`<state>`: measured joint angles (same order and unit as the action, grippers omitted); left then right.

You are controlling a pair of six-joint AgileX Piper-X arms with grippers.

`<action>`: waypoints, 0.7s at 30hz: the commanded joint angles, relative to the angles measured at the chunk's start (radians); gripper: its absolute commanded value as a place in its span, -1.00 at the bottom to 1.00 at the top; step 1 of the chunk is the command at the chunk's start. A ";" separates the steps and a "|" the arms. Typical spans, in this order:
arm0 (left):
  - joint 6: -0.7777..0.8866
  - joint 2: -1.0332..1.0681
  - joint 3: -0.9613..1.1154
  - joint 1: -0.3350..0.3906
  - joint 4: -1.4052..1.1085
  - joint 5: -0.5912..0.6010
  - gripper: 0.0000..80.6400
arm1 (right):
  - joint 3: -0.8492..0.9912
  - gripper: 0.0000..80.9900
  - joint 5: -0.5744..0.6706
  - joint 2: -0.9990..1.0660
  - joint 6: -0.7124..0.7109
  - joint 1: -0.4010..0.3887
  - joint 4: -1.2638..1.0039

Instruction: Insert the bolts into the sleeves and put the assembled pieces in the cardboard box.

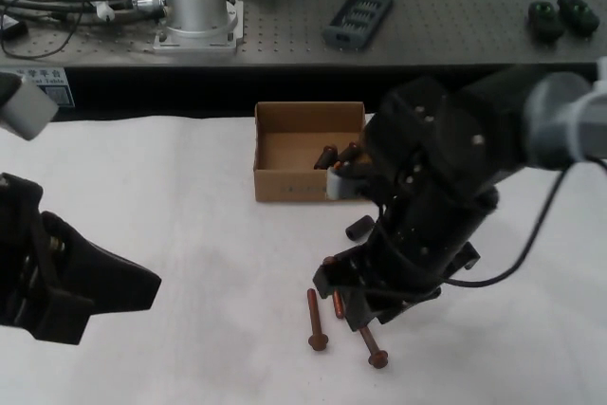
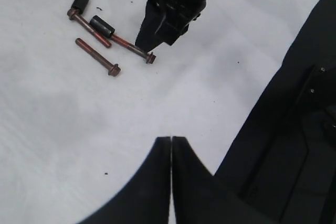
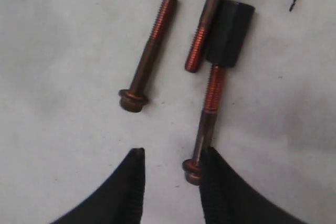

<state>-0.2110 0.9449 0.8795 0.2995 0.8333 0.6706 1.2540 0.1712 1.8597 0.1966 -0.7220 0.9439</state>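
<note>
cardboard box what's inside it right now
Two dark sleeved pieces lie near the right wall of the cardboard box. The right arm covers that corner, so anything more there is hidden.

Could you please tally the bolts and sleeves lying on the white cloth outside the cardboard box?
Bolts: 3
Black sleeves: 3
Total: 6

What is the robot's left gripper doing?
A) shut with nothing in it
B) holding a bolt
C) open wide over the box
A: in the left wrist view the left gripper has its fingers pressed together over the white cloth, and the nearest bolt lies apart from it.
</note>
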 commanded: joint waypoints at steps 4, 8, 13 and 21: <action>-0.014 -0.008 0.002 -0.001 -0.054 -0.008 -0.98 | 0.017 -0.32 -0.014 0.016 -0.019 -0.002 0.027; -0.027 -0.008 0.002 -0.001 -0.066 -0.012 -0.98 | 0.017 -0.32 -0.028 0.026 -0.019 -0.011 0.027; -0.035 -0.008 0.002 -0.001 -0.080 -0.012 -0.98 | 0.017 -0.32 -0.028 0.046 -0.019 -0.040 0.024; -0.036 -0.008 0.002 -0.001 -0.080 -0.015 -0.98 | 0.017 -0.32 -0.109 0.081 -0.042 -0.081 0.016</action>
<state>-0.2371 0.9449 0.8795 0.2995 0.7595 0.6589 1.2602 0.0763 1.9371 0.1677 -0.8015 0.9631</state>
